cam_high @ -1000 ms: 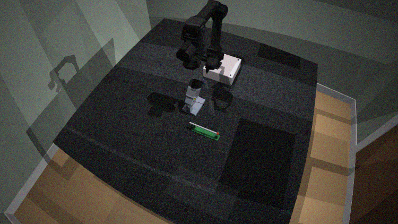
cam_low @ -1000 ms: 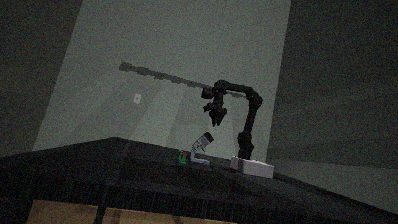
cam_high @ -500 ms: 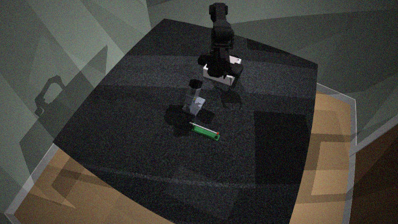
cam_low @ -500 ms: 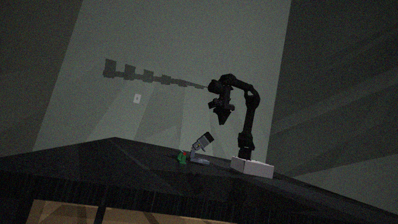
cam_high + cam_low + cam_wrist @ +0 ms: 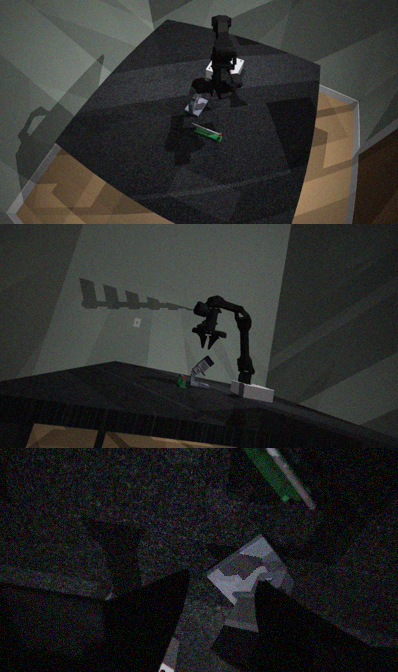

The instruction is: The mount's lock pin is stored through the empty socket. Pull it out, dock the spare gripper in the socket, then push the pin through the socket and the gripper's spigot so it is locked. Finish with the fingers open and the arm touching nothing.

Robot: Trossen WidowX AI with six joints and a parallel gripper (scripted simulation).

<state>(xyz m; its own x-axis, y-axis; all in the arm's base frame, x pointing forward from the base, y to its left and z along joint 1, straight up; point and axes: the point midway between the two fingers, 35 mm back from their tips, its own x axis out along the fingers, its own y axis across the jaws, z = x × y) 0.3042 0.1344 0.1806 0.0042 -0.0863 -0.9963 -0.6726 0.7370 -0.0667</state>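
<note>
My gripper [image 5: 206, 349] [image 5: 222, 583] is open, its fingers partly apart with nothing between them. It points down, above the grey mount [image 5: 189, 109] [image 5: 199, 384] [image 5: 240, 556]. The mount carries a tilted grey block [image 5: 202, 365] [image 5: 244, 610] with a small yellow spot. A black end [image 5: 200, 83] [image 5: 207, 360] tops the block; I cannot tell whether it belongs to the spare gripper. A thin silver pin [image 5: 206, 129] [image 5: 295, 480] with a red head [image 5: 219, 134] [image 5: 184, 377] lies along a green holder [image 5: 207, 134] [image 5: 182, 382] [image 5: 267, 473]. The socket's inside is hidden.
The arm's white base [image 5: 238, 65] [image 5: 257, 393] stands behind the mount, on the side away from the green holder. The dark table [image 5: 250, 178] [image 5: 83, 388] bears everything. Patches of shadow cross it, and the wrist view is very dark.
</note>
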